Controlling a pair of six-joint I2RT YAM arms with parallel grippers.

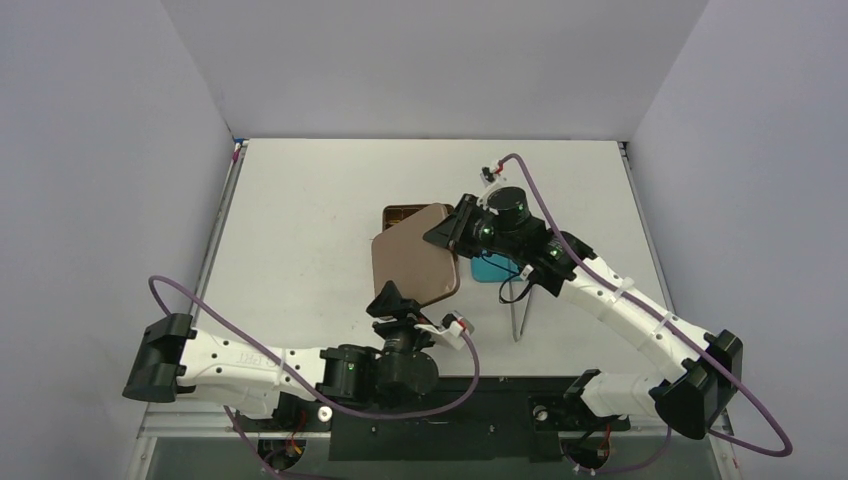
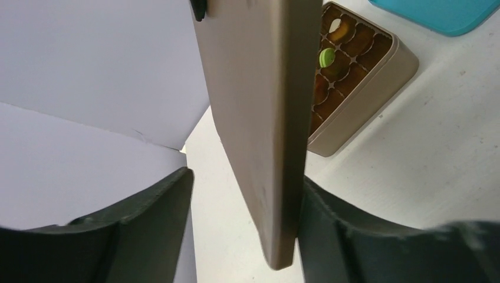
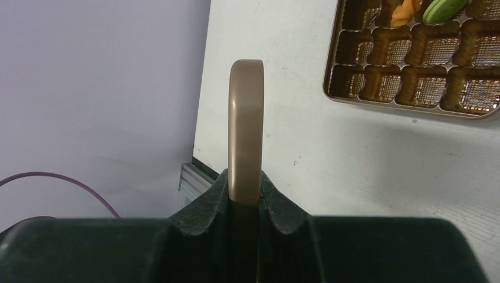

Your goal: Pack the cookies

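The cookies lie in the gold compartment tin (image 2: 377,71): a green cookie (image 2: 326,57) and tan and orange ones. From the right wrist view, the green cookie (image 3: 441,8) and an orange cookie (image 3: 401,10) show in the tin (image 3: 377,101). The tin's brown-gold lid (image 1: 415,255) hangs tilted over the tin (image 1: 398,212), covering most of it. My right gripper (image 1: 452,232) is shut on the lid's far edge (image 3: 246,135). My left gripper (image 1: 392,300) is open around the lid's near edge (image 2: 253,118); the lid leans on one finger (image 2: 330,230), the other stands apart.
A teal dish (image 1: 495,268) sits right of the tin, under the right arm; its rim (image 2: 442,12) shows in the left wrist view. Long metal tweezers (image 1: 520,312) lie on the table near the front. White walls enclose the table on three sides.
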